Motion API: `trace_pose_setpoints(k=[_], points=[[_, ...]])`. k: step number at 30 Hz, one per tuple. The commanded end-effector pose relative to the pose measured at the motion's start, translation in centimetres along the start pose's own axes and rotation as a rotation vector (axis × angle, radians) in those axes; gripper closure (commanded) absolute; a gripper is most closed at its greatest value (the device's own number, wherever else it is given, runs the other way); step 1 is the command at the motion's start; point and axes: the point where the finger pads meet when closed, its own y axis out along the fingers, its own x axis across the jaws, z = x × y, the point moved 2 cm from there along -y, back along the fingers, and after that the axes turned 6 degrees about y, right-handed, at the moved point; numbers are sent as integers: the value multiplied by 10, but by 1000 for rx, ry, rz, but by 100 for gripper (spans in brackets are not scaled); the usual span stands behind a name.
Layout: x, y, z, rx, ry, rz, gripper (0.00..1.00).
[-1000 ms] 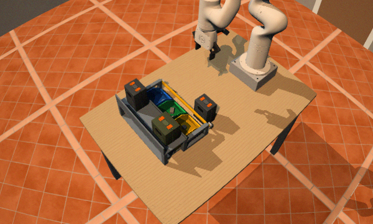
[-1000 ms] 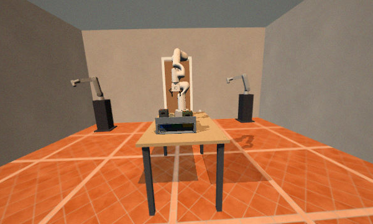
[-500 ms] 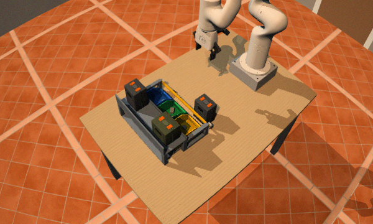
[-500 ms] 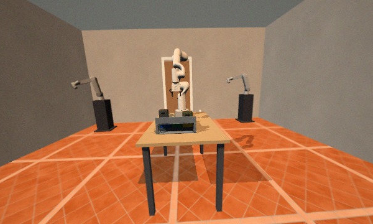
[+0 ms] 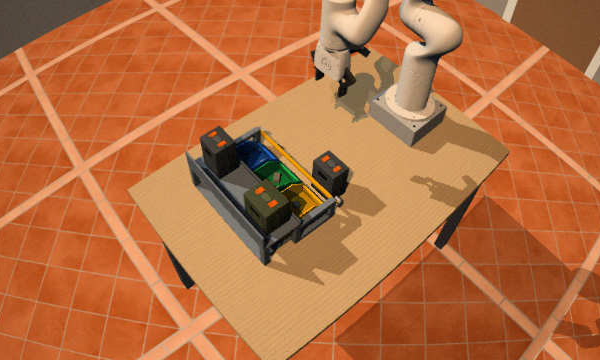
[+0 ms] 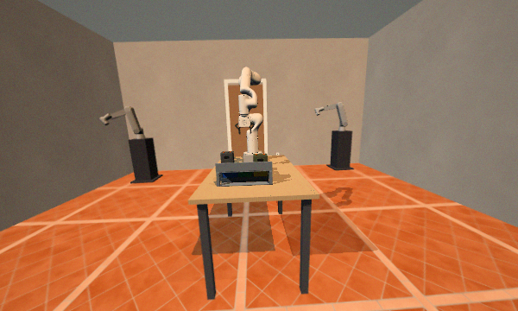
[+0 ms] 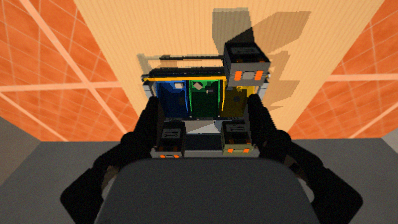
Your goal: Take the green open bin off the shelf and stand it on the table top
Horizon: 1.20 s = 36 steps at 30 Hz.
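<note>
Green bin (image 5: 280, 175) (image 7: 204, 102) lengthwise front-to-back across the shelf (image 5: 230, 212) (image 6: 243, 167), hand (image 5: 330, 85) (image 6: 244, 129) (image 7: 203, 105) wide open, empty.

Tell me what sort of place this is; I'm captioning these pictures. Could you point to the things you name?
Probably a robotics lab or training cell: a white jointed robot arm (image 5: 415, 82) (image 6: 252, 140) on a wooden-topped table (image 5: 380, 220) (image 6: 250, 193), plus two grey arms on black pedestals (image 6: 143, 160) (image 6: 341, 149).
</note>
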Motion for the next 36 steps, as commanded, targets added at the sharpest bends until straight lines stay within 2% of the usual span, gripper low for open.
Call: trace_pose_setpoints(k=[1, 7, 12, 36], points=[[0, -1, -1, -2, 0, 0, 0], [0, -1, -1, -2, 0, 0, 0], [2, -1, 0, -2, -260, 0, 0], [2, -1, 0, -2, -300, 0, 0]])
